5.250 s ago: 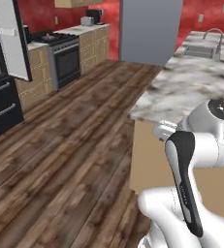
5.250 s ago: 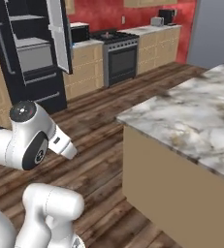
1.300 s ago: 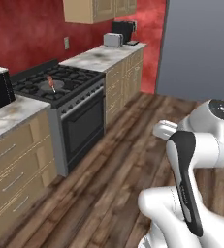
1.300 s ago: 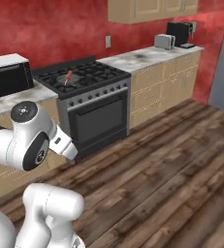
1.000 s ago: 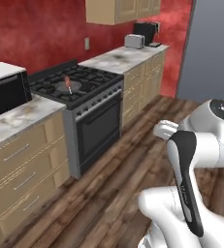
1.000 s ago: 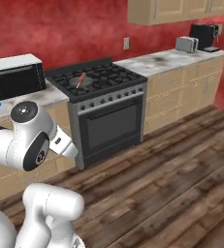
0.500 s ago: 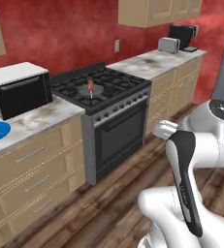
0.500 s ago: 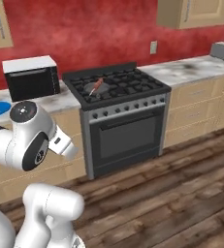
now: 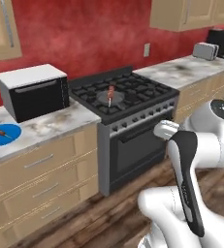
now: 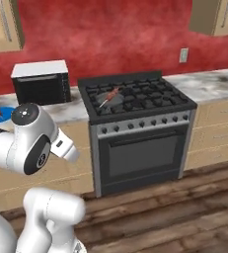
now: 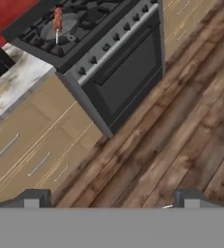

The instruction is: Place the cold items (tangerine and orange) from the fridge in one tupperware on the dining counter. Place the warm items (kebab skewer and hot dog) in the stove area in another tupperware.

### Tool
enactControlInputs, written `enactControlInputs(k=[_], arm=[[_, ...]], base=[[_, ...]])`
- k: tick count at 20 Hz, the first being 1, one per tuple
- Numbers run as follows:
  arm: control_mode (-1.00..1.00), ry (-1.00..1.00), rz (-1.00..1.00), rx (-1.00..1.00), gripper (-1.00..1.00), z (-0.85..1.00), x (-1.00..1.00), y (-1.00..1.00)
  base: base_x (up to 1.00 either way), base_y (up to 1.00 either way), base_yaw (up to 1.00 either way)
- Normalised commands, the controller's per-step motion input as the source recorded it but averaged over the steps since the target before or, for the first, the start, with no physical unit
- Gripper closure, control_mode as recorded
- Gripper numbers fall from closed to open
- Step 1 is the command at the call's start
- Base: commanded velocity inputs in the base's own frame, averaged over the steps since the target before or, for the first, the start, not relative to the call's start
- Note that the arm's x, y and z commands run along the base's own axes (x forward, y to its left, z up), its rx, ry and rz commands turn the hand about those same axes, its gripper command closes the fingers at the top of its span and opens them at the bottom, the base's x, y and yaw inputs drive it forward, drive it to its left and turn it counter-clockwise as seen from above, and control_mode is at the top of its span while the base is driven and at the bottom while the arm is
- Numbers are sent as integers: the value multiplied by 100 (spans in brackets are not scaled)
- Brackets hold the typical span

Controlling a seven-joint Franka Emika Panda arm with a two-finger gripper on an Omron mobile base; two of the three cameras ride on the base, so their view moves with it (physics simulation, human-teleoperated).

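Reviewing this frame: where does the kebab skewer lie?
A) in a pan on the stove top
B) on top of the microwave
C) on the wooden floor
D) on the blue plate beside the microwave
A: the kebab skewer rests in the grey pan on the black stove burners, to the right of the microwave.
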Motion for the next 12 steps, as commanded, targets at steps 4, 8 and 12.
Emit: enactControlInputs(k=[4, 8, 12], arm=[[100, 0, 0, 0, -100, 0, 0, 0], [100, 0, 0, 0, -100, 0, 0, 0], [100, 0, 0, 0, -100, 0, 0, 0]], base=[[87, -19, 36], [85, -13, 35], [78, -12, 33]])
